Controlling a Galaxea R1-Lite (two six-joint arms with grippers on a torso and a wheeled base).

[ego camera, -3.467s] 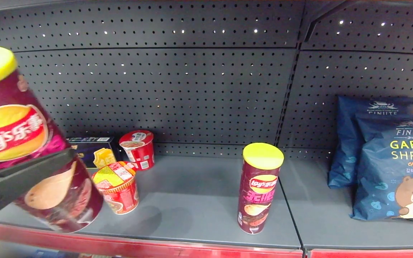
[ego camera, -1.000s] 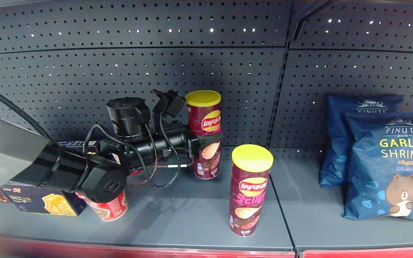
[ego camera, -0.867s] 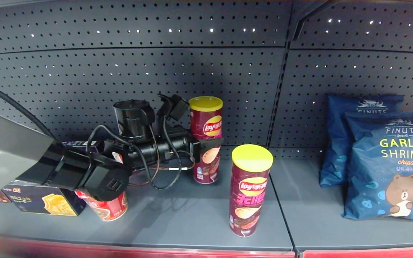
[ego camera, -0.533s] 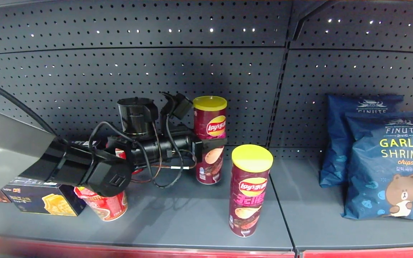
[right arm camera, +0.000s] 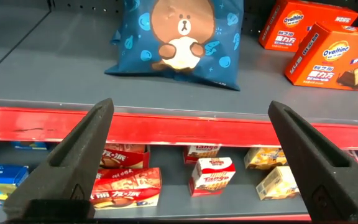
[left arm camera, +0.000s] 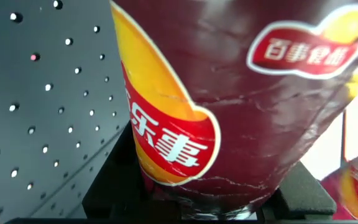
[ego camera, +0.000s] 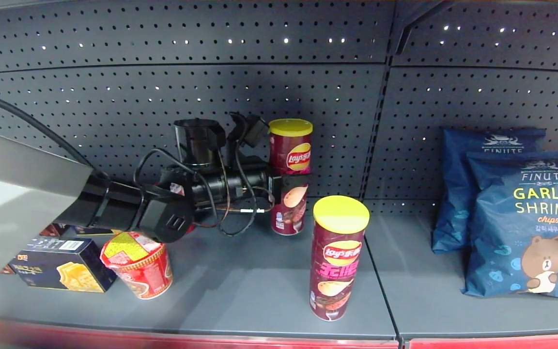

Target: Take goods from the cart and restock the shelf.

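Left gripper (ego camera: pixel 286 183) is being kept shut around the middle of the held chip can (ego camera: pixel 290 145), upright at the far side of the shelf (ego camera: pixel 240 291), behind and left of the standing chip can (ego camera: pixel 338 257). If it is being released with its base hanging clear, or the fingers are being dragged sideways, toppling into that neighbour is being risked.

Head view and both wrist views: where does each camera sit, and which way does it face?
Head view: on the head, facing forward and down at the shelf; left arm, left gripper shut on chip can.
Left wrist view: on that wrist, facing the can close up.
Right wrist view: on that wrist, facing the blue bag past the open right gripper.
Shared: blue bag, head and right wrist views.
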